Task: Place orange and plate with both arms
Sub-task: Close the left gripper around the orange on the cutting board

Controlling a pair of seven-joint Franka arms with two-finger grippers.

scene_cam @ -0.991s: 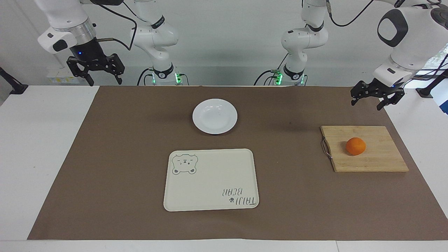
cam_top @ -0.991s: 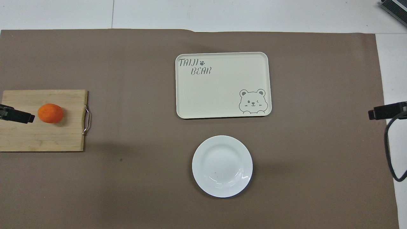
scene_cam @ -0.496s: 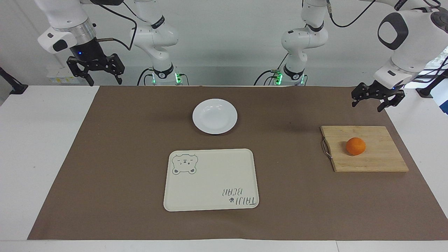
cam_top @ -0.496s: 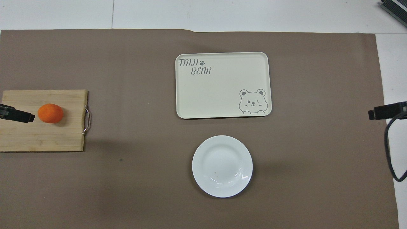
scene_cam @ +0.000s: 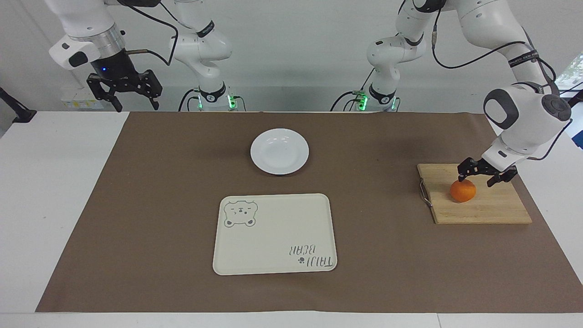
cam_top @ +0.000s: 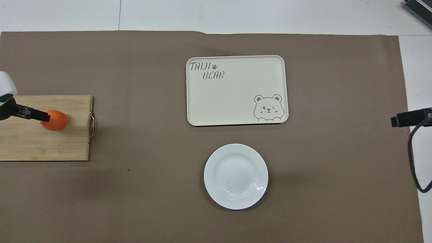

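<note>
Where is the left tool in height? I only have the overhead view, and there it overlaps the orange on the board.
Observer: In the facing view the left tool is low, just over the orange. It is open, not closed on the fruit.
Operator: Orange lifted?
Observer: No, it sits on the wooden board.
Operator: Right tool? I only see a tip at the edge.
Observer: The right tool waits raised and open over the brown mat at the right arm's end, well away from the plate.
</note>
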